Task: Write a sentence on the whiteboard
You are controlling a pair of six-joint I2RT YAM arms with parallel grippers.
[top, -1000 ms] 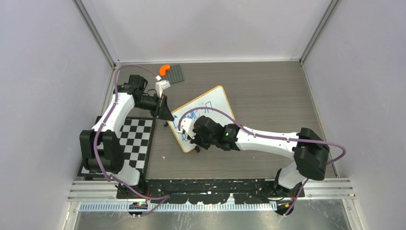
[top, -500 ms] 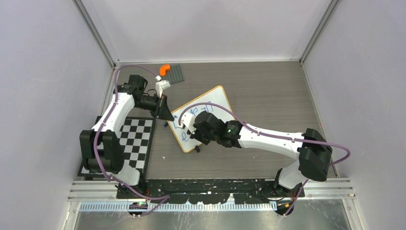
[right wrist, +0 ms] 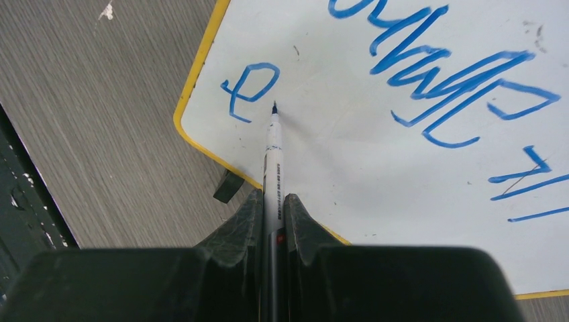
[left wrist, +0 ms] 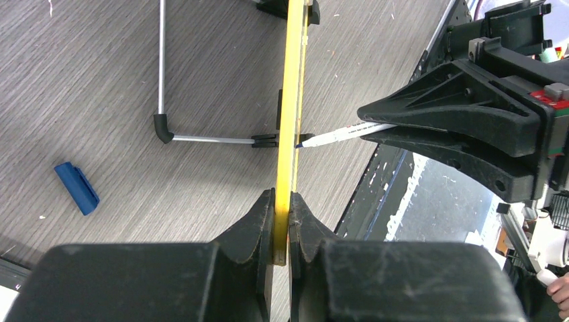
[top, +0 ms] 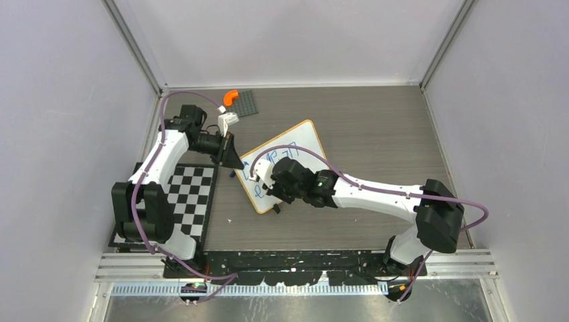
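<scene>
Holding the whiteboard (top: 302, 137) left of the tabletop's centre, left gripper (left wrist: 282, 201) clamped on its rim, right gripper (right wrist: 272, 201) clamped on the marker (right wrist: 272, 151), I am finding the sentence (right wrist: 443, 80) unfinished: second line barely begun.

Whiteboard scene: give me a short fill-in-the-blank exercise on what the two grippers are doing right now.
1. The left gripper is shut on the thin ____ edge of the whiteboard.
2. The sentence on the board is written in ____ ink.
3. The right gripper is shut on a ____, whose tip is at the board beside a looped letter.

Missing words: yellow; blue; marker.
</scene>
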